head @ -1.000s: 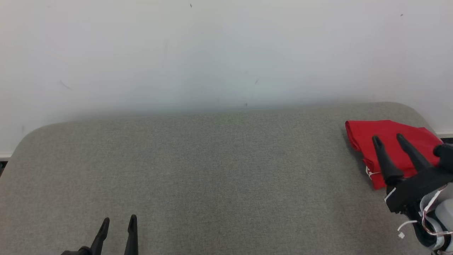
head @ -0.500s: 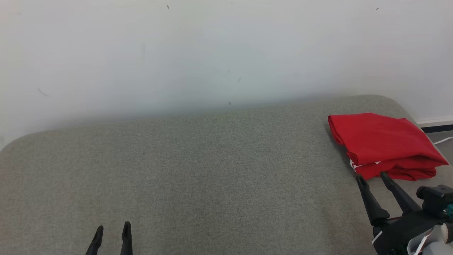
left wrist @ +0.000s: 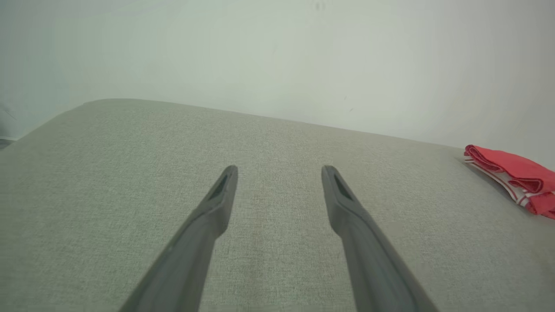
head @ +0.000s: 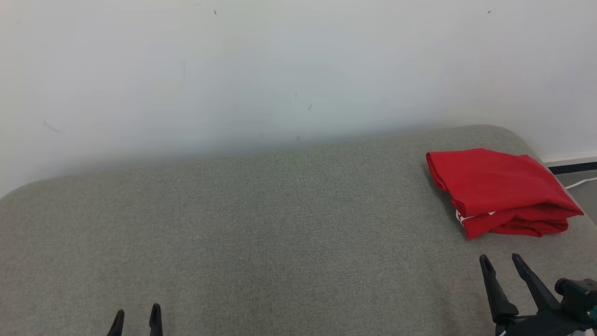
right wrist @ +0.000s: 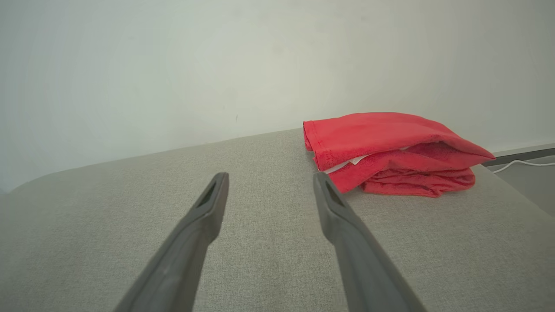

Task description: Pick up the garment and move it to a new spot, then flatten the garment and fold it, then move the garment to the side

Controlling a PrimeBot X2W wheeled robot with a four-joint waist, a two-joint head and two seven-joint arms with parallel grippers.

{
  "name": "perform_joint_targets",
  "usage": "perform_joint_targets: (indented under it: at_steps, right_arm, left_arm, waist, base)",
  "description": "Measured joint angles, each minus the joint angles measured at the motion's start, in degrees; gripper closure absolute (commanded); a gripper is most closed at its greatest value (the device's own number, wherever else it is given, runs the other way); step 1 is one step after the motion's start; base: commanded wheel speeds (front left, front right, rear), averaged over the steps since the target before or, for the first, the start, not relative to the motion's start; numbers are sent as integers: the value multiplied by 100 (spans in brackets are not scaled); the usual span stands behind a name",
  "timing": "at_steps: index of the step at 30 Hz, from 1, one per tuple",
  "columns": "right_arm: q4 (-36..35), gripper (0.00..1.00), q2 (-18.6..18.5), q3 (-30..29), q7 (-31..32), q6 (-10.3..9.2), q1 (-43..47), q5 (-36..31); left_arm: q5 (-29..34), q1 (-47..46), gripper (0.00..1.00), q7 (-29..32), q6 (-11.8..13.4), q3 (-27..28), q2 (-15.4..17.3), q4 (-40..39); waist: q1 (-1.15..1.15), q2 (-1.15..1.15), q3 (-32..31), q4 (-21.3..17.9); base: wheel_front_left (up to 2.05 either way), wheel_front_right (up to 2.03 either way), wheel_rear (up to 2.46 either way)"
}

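Observation:
The garment [head: 499, 189] is red with a white trim, folded into a thick stack near the right end of the grey padded surface [head: 280, 233]; it also appears in the right wrist view [right wrist: 390, 147] and at the far right of the left wrist view [left wrist: 516, 173]. My right gripper [head: 500, 260] stands open at the lower right, a short way in front of the garment and apart from it. At the lower left my left gripper [head: 136, 313] is open, far from the garment, nothing between its fingers.
A pale wall [head: 280, 70] rises behind the surface. The surface's rounded right edge [head: 527, 140] lies just beyond the garment, with floor and a white cable [head: 580, 182] past it. Bare grey fabric spreads across the middle and left.
The right gripper has drawn back off the garment toward me, leaving it lying folded. The left gripper has sunk lower in the view. The camera has shifted a little.

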Motion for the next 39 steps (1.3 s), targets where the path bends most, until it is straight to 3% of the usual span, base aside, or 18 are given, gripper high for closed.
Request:
perform_joint_targets:
  at_steps: [12, 39]
  right_arm:
    - [-177, 0, 332, -537, -38, 0, 277, -566]
    - [-422, 0, 669, -967, 176, 0, 506, -1277]
  left_arm:
    - [181, 102, 0, 47, 1, 220, -49, 24]
    - [544, 103, 0, 277, 1, 465, -190, -93]
  waist:
    - [0, 0, -47, -8]
    - [0, 0, -55, 126]
  base:
    - [0, 0, 0]
    - [0, 0, 0]
